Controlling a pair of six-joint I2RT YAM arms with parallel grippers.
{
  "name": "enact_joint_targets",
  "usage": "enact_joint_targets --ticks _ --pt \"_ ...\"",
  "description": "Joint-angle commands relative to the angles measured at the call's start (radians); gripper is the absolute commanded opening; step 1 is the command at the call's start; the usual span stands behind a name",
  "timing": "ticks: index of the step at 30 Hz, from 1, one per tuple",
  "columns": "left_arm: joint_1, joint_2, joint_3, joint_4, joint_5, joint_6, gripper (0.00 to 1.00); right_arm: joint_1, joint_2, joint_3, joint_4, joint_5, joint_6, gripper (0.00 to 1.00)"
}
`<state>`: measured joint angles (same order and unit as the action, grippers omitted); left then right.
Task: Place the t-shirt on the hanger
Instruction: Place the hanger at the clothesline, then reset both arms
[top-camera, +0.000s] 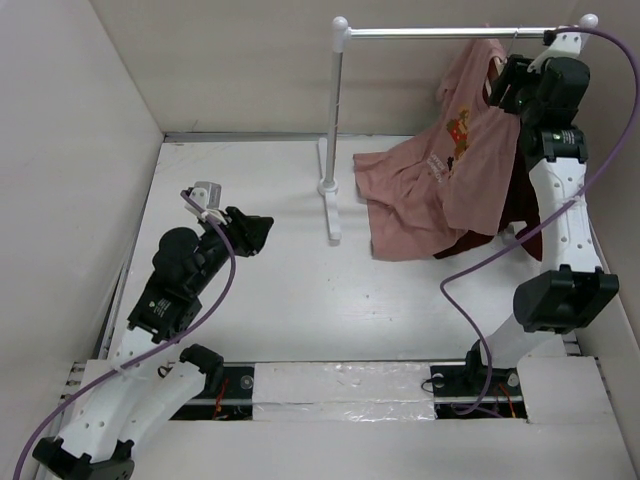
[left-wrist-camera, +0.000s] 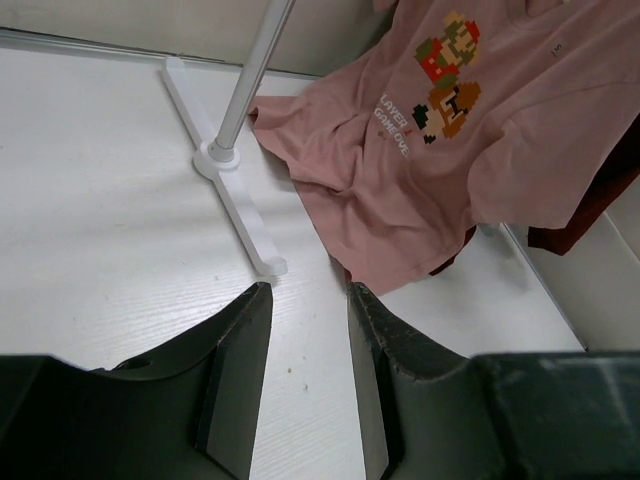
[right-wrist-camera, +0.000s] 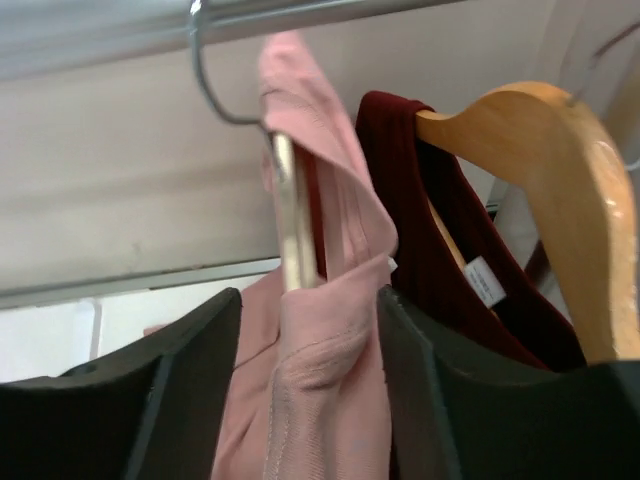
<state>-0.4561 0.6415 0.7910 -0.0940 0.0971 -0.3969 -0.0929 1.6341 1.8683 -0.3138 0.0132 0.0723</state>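
The salmon-pink t-shirt (top-camera: 430, 190) hangs from the rail (top-camera: 450, 32) at the back right, and its lower half lies crumpled on the table. In the right wrist view its neck (right-wrist-camera: 320, 400) is draped over the pale cream hanger (right-wrist-camera: 297, 220), whose metal hook (right-wrist-camera: 205, 70) is over the rail. My right gripper (right-wrist-camera: 310, 295) is up at the rail (top-camera: 505, 85), open, its jaws on either side of the shirt's neck and the hanger. My left gripper (left-wrist-camera: 310, 290) hovers open over the bare table (top-camera: 255, 232), left of the shirt (left-wrist-camera: 400, 170), with nothing between its fingers.
A dark maroon t-shirt (right-wrist-camera: 440, 250) on a tan wooden hanger (right-wrist-camera: 560, 180) hangs just right of the pink one. The rack's pole (top-camera: 338, 110) and white foot (top-camera: 330, 205) stand mid-table. Walls close the table at the back and both sides.
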Motion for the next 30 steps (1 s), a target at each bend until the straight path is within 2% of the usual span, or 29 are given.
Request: enact_joint_targets --ticks 1,7,9,12,15,18,19,21,22,25,26,30 --pt "0.007 -0.020 -0.012 0.046 -0.010 0.012 0.33 -0.024 -0.088 -0.014 0.045 -0.005 0.037 0.70" --pt "0.007 -0.031 -0.015 0.040 -0.023 0.015 0.34 -0.024 -0.180 -0.024 0.053 -0.005 0.060 0.87" --pt "0.007 -0.032 -0.013 0.040 -0.020 0.013 0.35 -0.024 -0.232 -0.041 0.050 -0.005 0.087 1.00" --pt "0.007 -0.028 -0.012 0.043 -0.005 0.010 0.39 -0.012 -0.331 -0.079 0.044 -0.005 0.144 1.00" --pt "0.007 -0.019 0.000 0.037 0.001 -0.003 0.40 0.034 -0.439 -0.211 0.106 -0.114 0.204 1.00" --pt "0.007 -0.028 0.028 0.034 0.004 -0.010 0.41 0.070 -0.613 -0.413 0.214 -0.283 0.266 1.00" --pt "0.007 -0.032 0.040 0.031 0.004 -0.013 0.42 0.100 -0.720 -0.472 0.285 -0.324 0.279 1.00" --pt "0.007 -0.049 0.076 0.016 -0.011 -0.005 0.42 0.133 -0.825 -0.615 0.356 -0.369 0.311 1.00" --pt "0.007 -0.055 0.118 0.007 -0.026 0.001 0.42 0.157 -0.927 -0.673 0.376 -0.342 0.328 1.00" --pt "0.007 -0.098 0.200 0.008 -0.040 0.012 0.44 0.170 -1.074 -0.716 0.345 -0.286 0.330 1.00" --pt "0.007 -0.109 0.217 0.010 -0.052 0.013 0.46 0.170 -1.165 -0.718 0.322 -0.225 0.319 1.00" --pt "0.007 -0.195 0.232 0.065 -0.063 0.007 0.47 0.170 -1.347 -0.704 0.207 -0.046 0.276 1.00"
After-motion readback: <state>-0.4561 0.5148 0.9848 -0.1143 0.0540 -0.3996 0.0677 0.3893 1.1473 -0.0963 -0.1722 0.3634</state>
